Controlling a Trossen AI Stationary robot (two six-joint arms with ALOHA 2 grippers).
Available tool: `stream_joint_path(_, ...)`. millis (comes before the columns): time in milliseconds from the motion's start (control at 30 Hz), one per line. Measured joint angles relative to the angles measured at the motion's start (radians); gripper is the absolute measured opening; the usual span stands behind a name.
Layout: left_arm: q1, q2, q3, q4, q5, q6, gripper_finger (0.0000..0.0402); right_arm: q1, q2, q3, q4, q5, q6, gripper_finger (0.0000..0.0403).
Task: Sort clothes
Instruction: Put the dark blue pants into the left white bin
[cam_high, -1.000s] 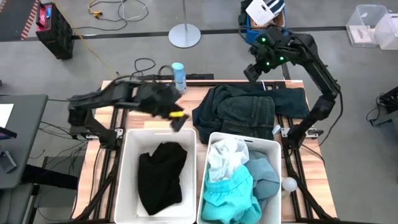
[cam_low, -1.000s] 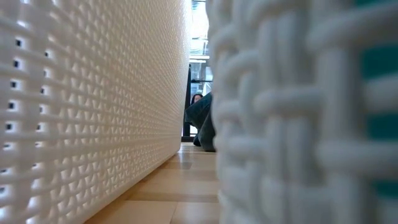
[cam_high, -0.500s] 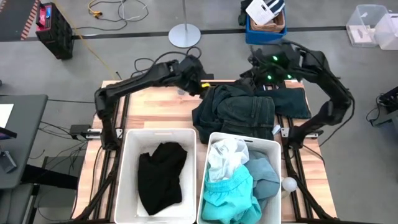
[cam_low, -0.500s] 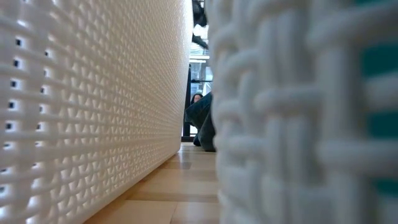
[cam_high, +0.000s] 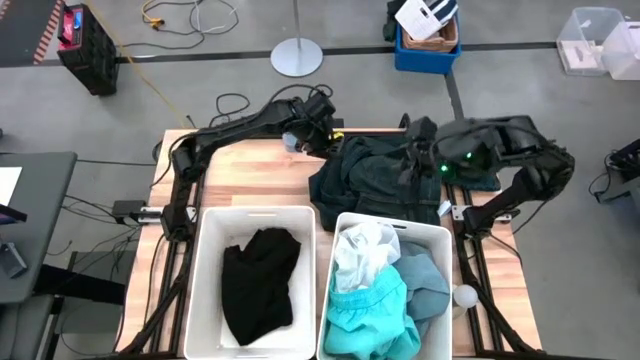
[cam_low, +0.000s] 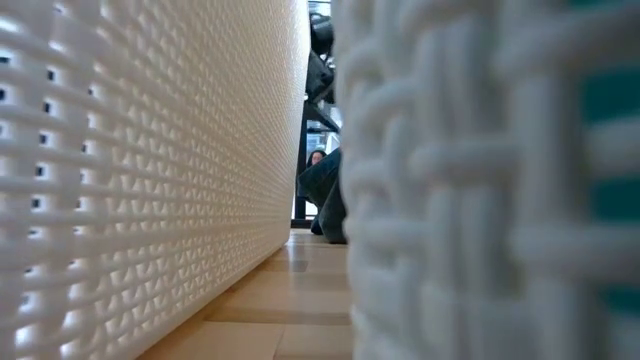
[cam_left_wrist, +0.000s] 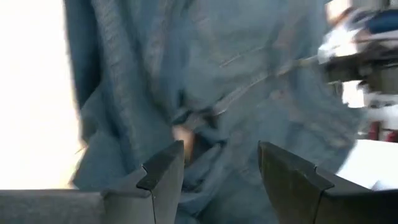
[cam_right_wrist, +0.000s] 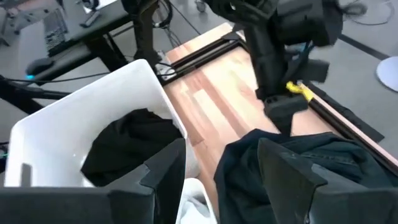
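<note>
Wooden bench (cam_high: 240, 175) carries the dark green garment (cam_high: 385, 180) at twelve o'clock, long axis crosswise; left gripper (cam_high: 325, 135) at its nine o'clock edge, right gripper (cam_high: 412, 160) above it, both jaws apart, the left nearer.

two bins (cam_high: 215, 225) side by side at the table's (cam_high: 240, 180) front — a garment pile (cam_high: 385, 180) behind the right one.

Wooden table (cam_high: 240, 180), dark garment pile (cam_high: 385, 178), two white bins (cam_high: 210, 225)
</note>
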Motion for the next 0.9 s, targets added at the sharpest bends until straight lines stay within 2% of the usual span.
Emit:
stream_joint_path(267,-0.002,0.062,0.0,-0.104,0.012,0.025,0.0199,0.097,0.052,0.0,0.003,0.061,0.048,0.0217)
stream_joint_path(667,-0.009,0.141,-0.001,-0.205,-0.049,0.06,0.0199,0.223,0.069,0.0,0.119,0.116,0.039,0.0217)
stream_joint_path(900,-0.036,0.161,-0.001,-0.139,-0.053,0.065,0.0199,0.276,0.069,0.0,0.12,0.164,0.047,0.0217)
